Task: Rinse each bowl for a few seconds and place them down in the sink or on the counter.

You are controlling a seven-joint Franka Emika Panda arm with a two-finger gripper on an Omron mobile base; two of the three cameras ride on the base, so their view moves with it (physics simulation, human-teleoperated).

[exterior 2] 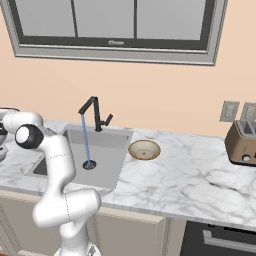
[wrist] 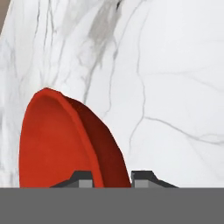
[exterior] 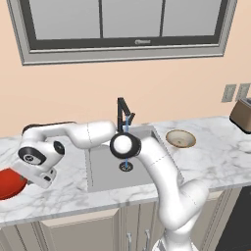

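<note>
The glossy red bowl (exterior: 9, 184) lies on the white marble counter (exterior: 215, 157) at the far left, partly cut off by the picture's edge. My gripper (exterior: 29, 177) reaches down to its right side. In the hand view my gripper (wrist: 112, 177) is shut on the red bowl (wrist: 57, 140), with one fingertip on each side of its rim. The beige bowl (exterior: 181, 138) (exterior 2: 144, 149) sits upright on the counter just right of the grey sink (exterior: 105, 171) (exterior 2: 107, 150). A thin stream of water (exterior 2: 86, 140) runs from the black faucet (exterior: 122, 112) (exterior 2: 92, 112) to the drain.
A brown toaster (exterior: 242, 115) (exterior 2: 242, 142) stands at the far right of the counter (exterior 2: 190, 175), below wall outlets. My arm's elbow hangs over the sink's front. A window spans the wall behind.
</note>
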